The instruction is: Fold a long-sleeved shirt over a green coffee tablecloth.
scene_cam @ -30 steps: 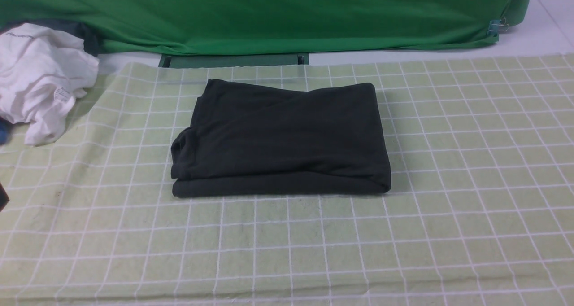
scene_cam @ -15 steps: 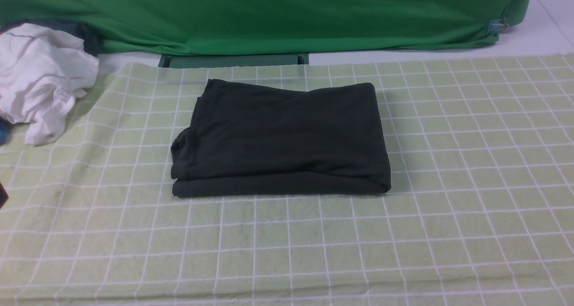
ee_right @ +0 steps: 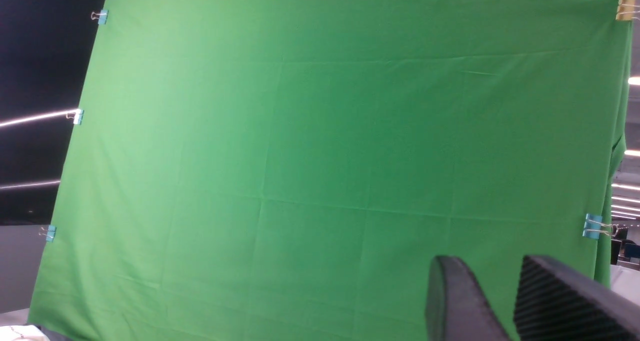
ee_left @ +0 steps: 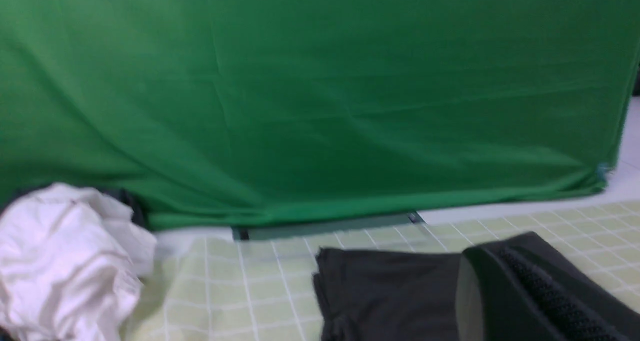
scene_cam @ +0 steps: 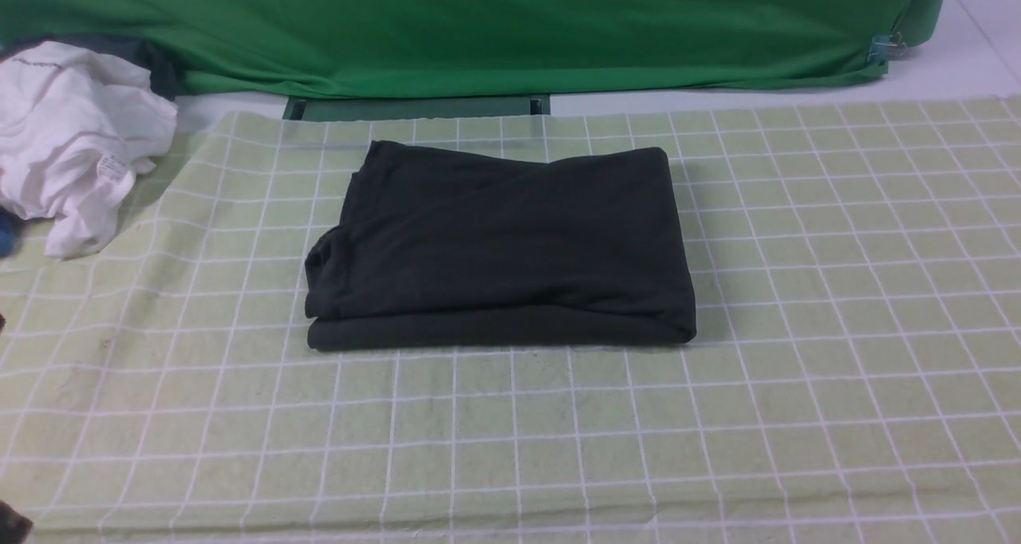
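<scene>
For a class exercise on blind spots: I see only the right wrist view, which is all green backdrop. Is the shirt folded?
Observer: Yes. The shirt lies folded into a rectangle on the tablecloth.
Operator: Is anything touching it?
Observer: No. The left gripper is shut, clear of it and holding nothing.
Operator: Is anything else nearby?
Observer: A crumpled white garment lies at the tablecloth's far left edge.

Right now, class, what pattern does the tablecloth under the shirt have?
Pale yellow-green tablecloth with a grid of thin white lines; clearest in the front view.
</scene>
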You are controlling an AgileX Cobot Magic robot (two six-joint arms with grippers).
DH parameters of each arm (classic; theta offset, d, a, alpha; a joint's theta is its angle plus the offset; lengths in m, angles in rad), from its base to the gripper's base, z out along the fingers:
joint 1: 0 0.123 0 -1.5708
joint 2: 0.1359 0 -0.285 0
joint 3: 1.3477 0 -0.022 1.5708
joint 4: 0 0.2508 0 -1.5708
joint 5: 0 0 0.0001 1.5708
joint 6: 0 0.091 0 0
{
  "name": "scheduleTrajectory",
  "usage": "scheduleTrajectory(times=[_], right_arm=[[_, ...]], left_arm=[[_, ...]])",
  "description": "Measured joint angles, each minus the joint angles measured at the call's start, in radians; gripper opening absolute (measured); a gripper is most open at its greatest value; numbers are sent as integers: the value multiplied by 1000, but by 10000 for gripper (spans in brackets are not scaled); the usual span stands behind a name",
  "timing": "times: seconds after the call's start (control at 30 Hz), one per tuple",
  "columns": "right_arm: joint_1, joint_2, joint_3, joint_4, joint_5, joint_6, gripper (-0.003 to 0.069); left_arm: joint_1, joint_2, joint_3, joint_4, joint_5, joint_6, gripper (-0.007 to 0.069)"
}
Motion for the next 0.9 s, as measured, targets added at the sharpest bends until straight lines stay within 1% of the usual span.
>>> scheduleTrajectory(times=[0.07,0.1,0.23,0.3,0.4,0.43,0.53,0.6,0.9], right_arm=[[0,0,0,0,0,0,199],[0,0,0,0,0,0,200],[0,0,0,0,0,0,210],[0,0,0,0,0,0,215],[0,0,0,0,0,0,223],[0,0,0,0,0,0,223],[0,0,0,0,0,0,231],[0,0,0,0,0,0,235],[0,0,0,0,1,0,238]], left_arm=[[74,-66,153,2,-126,25,13],[80,-66,161,2,-126,27,13],[178,-113,285,2,-183,28,13],[205,-117,298,1,-164,28,13],[213,-118,298,0,-82,28,13],[213,-118,298,0,-82,28,13],[213,-118,298,0,2,28,13],[213,-118,298,0,30,28,13],[213,-118,298,0,35,28,13]])
